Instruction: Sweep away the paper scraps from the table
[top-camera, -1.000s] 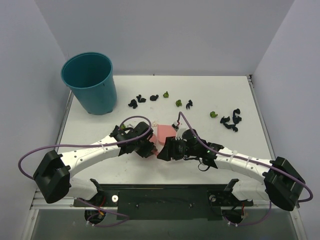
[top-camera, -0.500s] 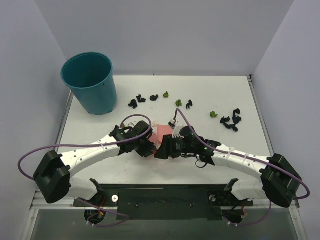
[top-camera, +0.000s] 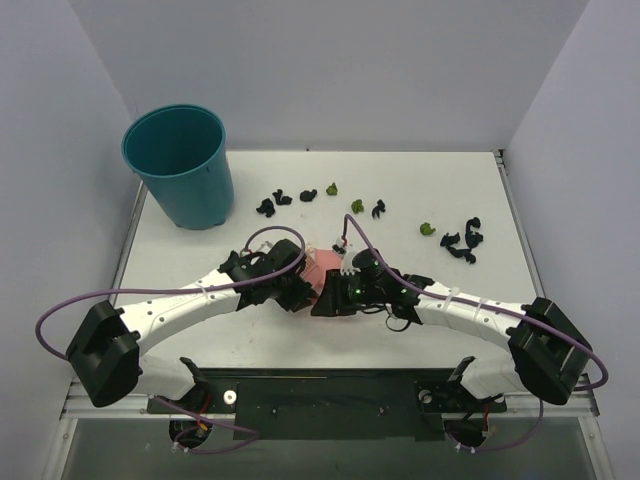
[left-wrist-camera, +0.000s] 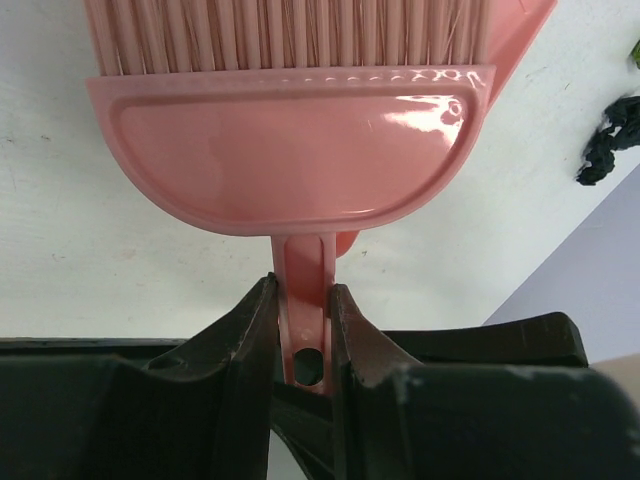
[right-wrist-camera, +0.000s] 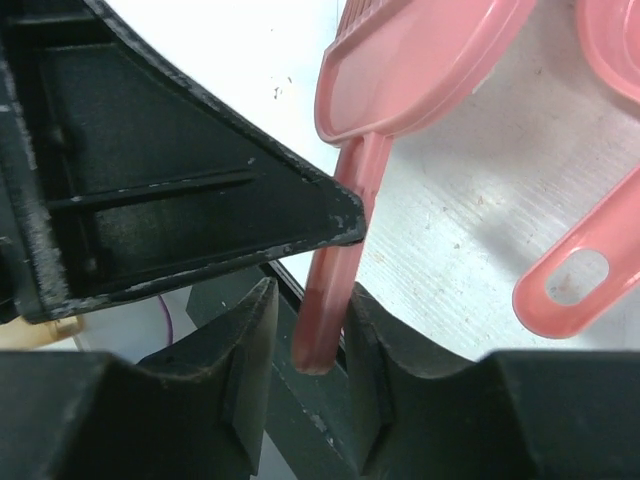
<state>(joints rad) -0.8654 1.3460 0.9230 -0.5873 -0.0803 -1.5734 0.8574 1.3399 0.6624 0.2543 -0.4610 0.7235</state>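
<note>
Nearest, low over the front half of the table (top-camera: 420, 190), both arms bent inward and almost nose to nose. On one side the left tool (left-wrist-camera: 303, 297), pressed together on the thin stem of the pink brush (left-wrist-camera: 290, 160), fingers touching the stem on both sides, bristles pointing away. Same pose as a second ago, no shift to speak of. On the other side the right tool (right-wrist-camera: 312, 300), slid leftward since then, elbow drawn in from the table's right edge, now tight against its neighbour and hiding more of the pink than before. Fingers set either side of a pink handle (right-wrist-camera: 340, 260), one touching it, a dark sliver beside the other; real pinch or mere closeness, cannot tell. Brush or dustpan, cannot tell either. Just right of it, a second pink handle (right-wrist-camera: 625, 245) with a hole near its end, lying free on the table. Farther back, the paper scraps (top-camera: 465, 240), unmoved: a black knot at far right with one green wad beside it, then a loose row of black and green wads across the middle. Farthest, at the back left corner, the teal bucket (top-camera: 195, 195), upright, apart from the scraps.
</note>
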